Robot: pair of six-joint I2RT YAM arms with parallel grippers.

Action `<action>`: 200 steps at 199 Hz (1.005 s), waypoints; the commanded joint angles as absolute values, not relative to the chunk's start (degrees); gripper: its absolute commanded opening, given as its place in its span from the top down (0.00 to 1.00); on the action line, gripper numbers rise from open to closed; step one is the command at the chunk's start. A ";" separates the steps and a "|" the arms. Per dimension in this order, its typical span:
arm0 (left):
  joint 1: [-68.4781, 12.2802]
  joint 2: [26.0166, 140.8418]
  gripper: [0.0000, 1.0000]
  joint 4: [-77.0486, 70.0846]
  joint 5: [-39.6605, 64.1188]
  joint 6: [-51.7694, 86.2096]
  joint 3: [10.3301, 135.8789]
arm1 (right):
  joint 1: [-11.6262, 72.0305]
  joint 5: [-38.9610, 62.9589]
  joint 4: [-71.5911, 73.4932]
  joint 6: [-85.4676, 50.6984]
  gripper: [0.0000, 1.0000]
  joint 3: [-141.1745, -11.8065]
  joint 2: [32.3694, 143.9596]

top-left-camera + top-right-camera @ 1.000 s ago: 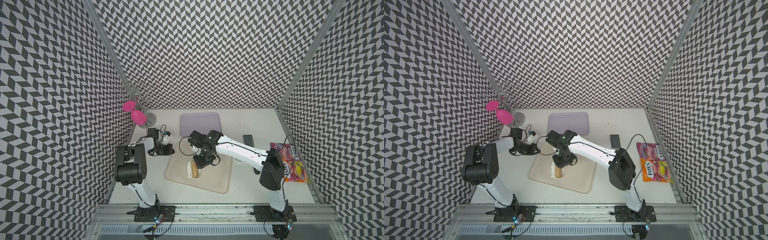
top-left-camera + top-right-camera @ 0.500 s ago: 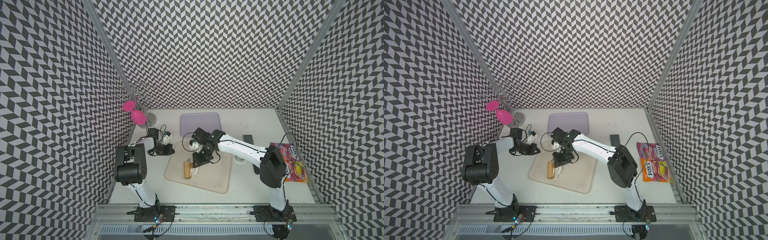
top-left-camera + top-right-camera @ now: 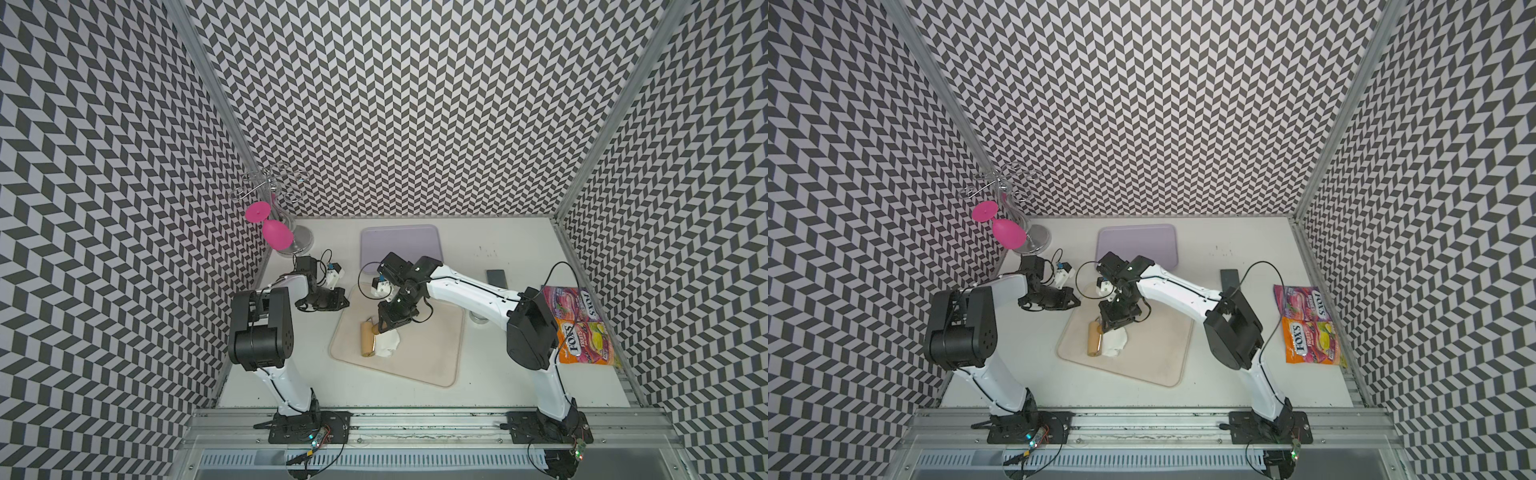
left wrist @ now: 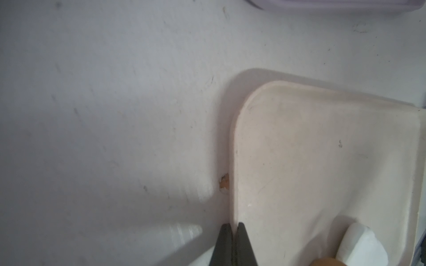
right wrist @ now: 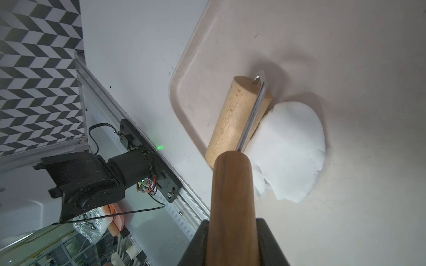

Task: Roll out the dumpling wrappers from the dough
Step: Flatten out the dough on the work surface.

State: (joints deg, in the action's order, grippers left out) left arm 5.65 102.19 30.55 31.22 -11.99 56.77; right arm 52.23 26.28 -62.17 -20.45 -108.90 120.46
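The dough [image 3: 389, 343] [image 3: 1115, 341] [image 5: 290, 152] is a flattened white lump on the left part of the beige tray [image 3: 432, 345] [image 3: 1154, 353]. A light wooden roller drum [image 3: 367, 338] [image 5: 232, 119] lies on the tray against the dough's left edge. My right gripper [image 3: 392, 321] [image 5: 232, 222] is shut on the roller's dark brown handle [image 5: 232, 188]. My left gripper [image 3: 337, 297] [image 4: 234, 226] is shut on the tray's rim [image 4: 235, 184] near its far left corner. No dumpling wrappers are in view.
A lilac tray [image 3: 399, 245] lies behind the beige one. A wire rack with a pink glass [image 3: 276, 235] stands at the back left. Candy bags [image 3: 582, 328] and a dark flat slab [image 3: 497, 277] lie at the right. Metal rails run along the table's front edge.
My right gripper has drawn the roller leftward across the dough, so more white dough shows to the roller's right. The left arm has not moved.
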 commanded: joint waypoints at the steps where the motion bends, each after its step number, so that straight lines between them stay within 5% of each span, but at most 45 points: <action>1: 6.41 102.05 1.00 31.73 29.69 -12.82 55.92 | 52.28 21.73 -67.01 -18.72 1.00 -115.97 117.70; 200: 6.50 102.30 1.00 31.51 29.54 -12.74 55.90 | 46.53 16.95 -54.93 -26.33 1.00 -79.48 106.25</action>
State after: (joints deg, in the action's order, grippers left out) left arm 5.65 102.19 30.55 31.22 -12.08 56.77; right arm 50.00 21.65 -53.89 -23.27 -87.59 106.59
